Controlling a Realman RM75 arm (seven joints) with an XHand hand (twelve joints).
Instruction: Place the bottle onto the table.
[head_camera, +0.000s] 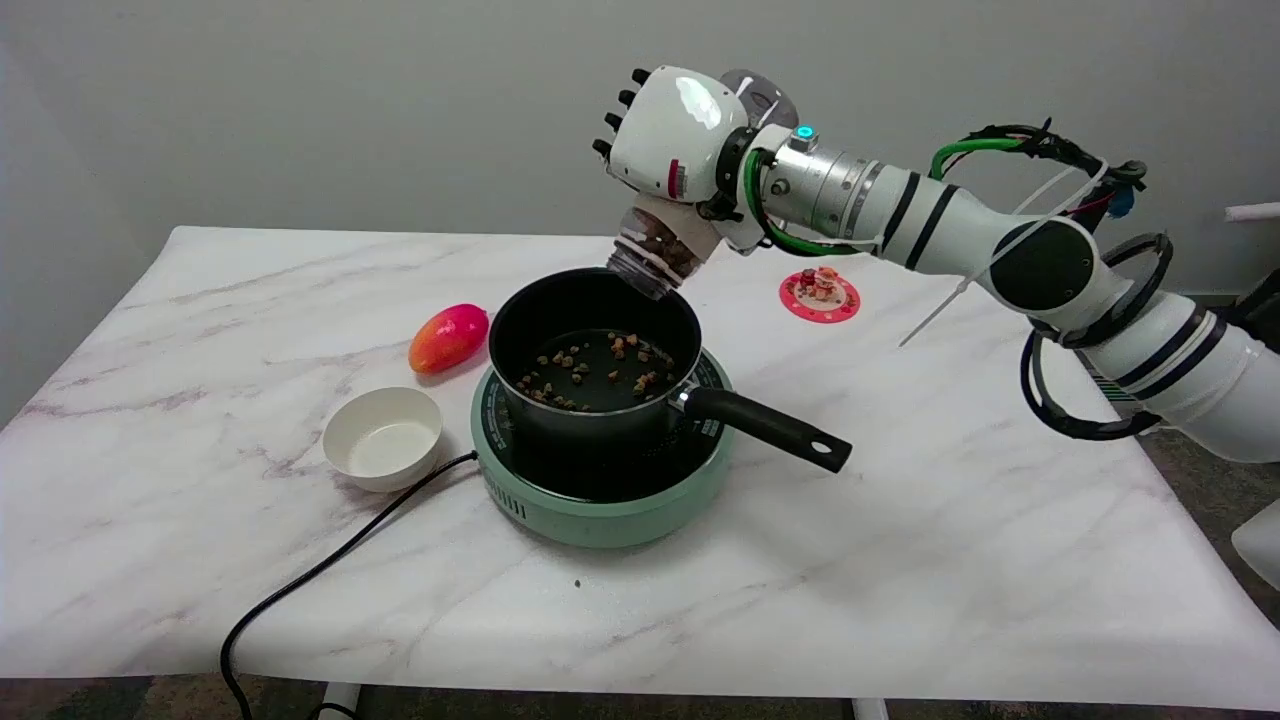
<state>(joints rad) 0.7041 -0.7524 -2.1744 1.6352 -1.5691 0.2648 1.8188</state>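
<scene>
My right hand (672, 135) hangs in the air above the back rim of a black pot (594, 352) and grips a clear bottle (655, 252) with brown bits inside. The bottle is tilted steeply, its open mouth pointing down-left just over the pot's far rim. Most of the bottle's body is hidden inside the hand; its base shows behind the wrist. Brown pieces lie scattered on the pot's bottom. The white marble table (900, 560) lies below.
The pot stands on a green hotplate (600, 500), its black handle (770, 428) pointing right and toward me. A black cable (330, 570) runs off the front left. A white bowl (383, 437), a pink-orange mango (449, 337) and a small pink dish (820, 293) stand around.
</scene>
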